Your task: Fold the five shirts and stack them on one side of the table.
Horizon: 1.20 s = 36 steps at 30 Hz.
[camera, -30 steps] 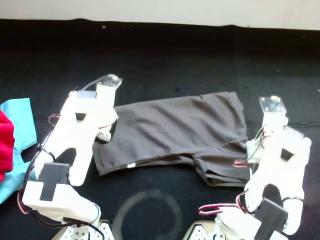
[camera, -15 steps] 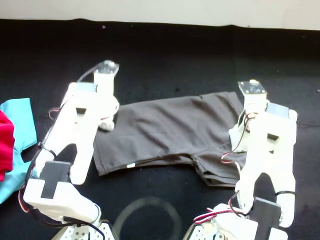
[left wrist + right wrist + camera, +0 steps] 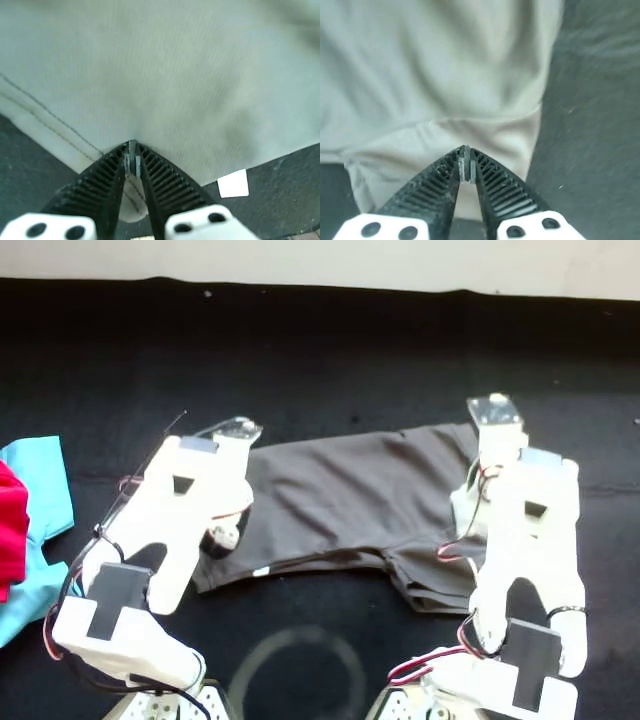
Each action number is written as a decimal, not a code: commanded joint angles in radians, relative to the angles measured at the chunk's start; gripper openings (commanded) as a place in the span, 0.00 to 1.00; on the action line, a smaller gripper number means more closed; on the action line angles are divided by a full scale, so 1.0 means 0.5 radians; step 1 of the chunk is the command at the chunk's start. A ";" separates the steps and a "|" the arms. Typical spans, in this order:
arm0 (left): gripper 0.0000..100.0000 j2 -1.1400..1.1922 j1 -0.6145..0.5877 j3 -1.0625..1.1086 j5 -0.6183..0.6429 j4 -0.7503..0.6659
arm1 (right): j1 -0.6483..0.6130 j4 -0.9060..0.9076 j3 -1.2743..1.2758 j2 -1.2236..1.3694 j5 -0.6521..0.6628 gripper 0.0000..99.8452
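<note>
A grey shirt (image 3: 350, 500) lies spread on the black table (image 3: 330, 350), with one sleeve folded under at its near right. My left gripper (image 3: 225, 532) is over the shirt's left edge. In the left wrist view it (image 3: 132, 156) is shut, its tips down on the stitched hem (image 3: 55, 120) of the shirt (image 3: 165, 75). My right gripper (image 3: 468, 512) is over the shirt's right end. In the right wrist view it (image 3: 465, 167) is shut, with its tips on a fold of the shirt (image 3: 435, 75). Nothing visibly bunches between either pair of fingers.
At the table's left edge a teal shirt (image 3: 40, 480) lies with a red one (image 3: 10, 530) on top of it. A small white tag (image 3: 233, 183) sticks out at the grey shirt's near edge. Bare black cloth stretches behind the shirt.
The right arm swung left from beside the shirt onto its right end. The left arm moved right and nearer, onto the left edge. The shirt itself has kept its shape.
</note>
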 commanded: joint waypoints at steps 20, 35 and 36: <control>0.01 -0.023 -0.216 0.072 -0.316 -0.163 | 0.066 -0.054 0.410 -0.204 0.301 0.01; 0.01 0.011 -0.235 -1.014 -0.212 0.470 | -0.011 -0.115 -0.434 -0.557 0.009 0.01; 0.01 0.041 -0.229 -1.069 -0.196 0.436 | -0.051 -0.170 -0.471 -0.456 -0.015 0.01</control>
